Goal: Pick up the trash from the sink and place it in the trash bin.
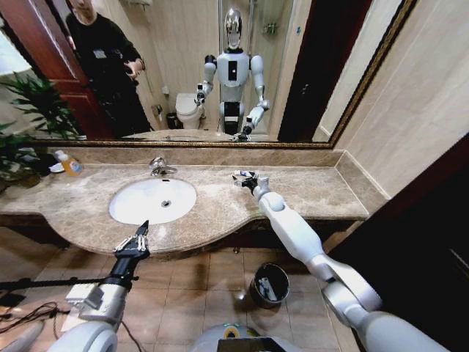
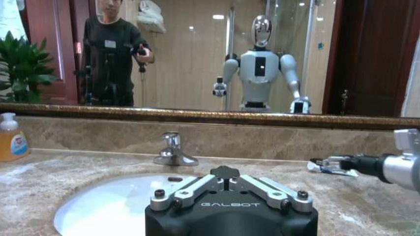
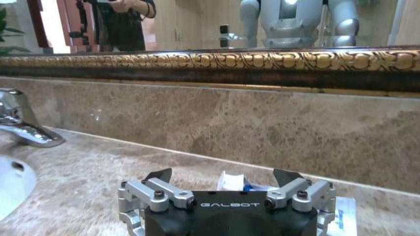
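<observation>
In the head view the sink (image 1: 152, 200) looks empty and the trash bin (image 1: 270, 284) on the floor already holds pale bits; the right gripper (image 1: 245, 178) reaches a blue-and-white piece (image 1: 240, 174) on the table (image 1: 308, 192). The left wrist view shows the left gripper (image 2: 226, 173), jaws narrow, hovering at the basin's front. The right wrist view shows jaws wide around that piece, not yet closed.
</observation>
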{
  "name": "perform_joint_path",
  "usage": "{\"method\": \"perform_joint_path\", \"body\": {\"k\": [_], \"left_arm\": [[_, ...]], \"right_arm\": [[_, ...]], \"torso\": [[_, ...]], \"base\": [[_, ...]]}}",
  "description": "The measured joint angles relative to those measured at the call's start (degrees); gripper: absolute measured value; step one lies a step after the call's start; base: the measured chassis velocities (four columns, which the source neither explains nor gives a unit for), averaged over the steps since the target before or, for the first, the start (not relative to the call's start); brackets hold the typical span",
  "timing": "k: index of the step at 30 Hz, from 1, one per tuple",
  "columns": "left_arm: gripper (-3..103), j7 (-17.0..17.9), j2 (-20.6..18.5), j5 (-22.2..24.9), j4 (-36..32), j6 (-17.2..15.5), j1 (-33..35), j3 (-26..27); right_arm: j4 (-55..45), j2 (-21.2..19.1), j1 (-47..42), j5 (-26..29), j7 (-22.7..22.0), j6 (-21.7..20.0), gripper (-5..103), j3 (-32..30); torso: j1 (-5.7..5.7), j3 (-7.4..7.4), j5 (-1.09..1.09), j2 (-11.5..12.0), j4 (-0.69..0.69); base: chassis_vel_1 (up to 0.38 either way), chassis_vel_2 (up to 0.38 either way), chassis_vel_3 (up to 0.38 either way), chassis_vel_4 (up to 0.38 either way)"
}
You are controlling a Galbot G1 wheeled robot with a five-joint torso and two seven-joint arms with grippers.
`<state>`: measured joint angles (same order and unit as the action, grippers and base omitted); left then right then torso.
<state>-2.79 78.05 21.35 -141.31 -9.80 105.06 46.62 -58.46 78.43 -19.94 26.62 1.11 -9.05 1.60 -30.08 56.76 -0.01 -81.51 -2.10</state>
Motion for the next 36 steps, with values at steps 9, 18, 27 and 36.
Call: {"method": "perform_joint_path", "body": {"k": [9,18,27,36], "left_arm": [[0,0.0,0.0,0.0,0.0,0.0,0.0,0.0],[0,0.0,0.0,0.0,0.0,0.0,0.0,0.0],[0,0.0,0.0,0.0,0.0,0.0,0.0,0.0],[0,0.0,0.0,0.0,0.0,0.0,0.0,0.0]], "right_arm": [[10.2,4.8,5.1,-3.0,0.3,0.9,100,-0.7],[15.0,7.7,7.3,-4.1,1.0,0.6,100,-2.5],[15.4,7.8,7.3,-2.3,0.8,-2.4,102,-3.7],[15.8,8.0,7.1,-2.1,0.1,-3.2,74,-4.1]], "torso": [[0.0,0.0,0.0,0.0,-0.01],[0.0,0.0,0.0,0.0,-0.01],[0.0,0.0,0.01,0.0,0.0],[0.01,-0.01,0.01,0.0,0.0]], "base": [[0.0,0.0,0.0,0.0],[0.0,0.0,0.0,0.0],[0.0,0.0,0.0,0.0],[0.0,0.0,0.0,0.0]]}}
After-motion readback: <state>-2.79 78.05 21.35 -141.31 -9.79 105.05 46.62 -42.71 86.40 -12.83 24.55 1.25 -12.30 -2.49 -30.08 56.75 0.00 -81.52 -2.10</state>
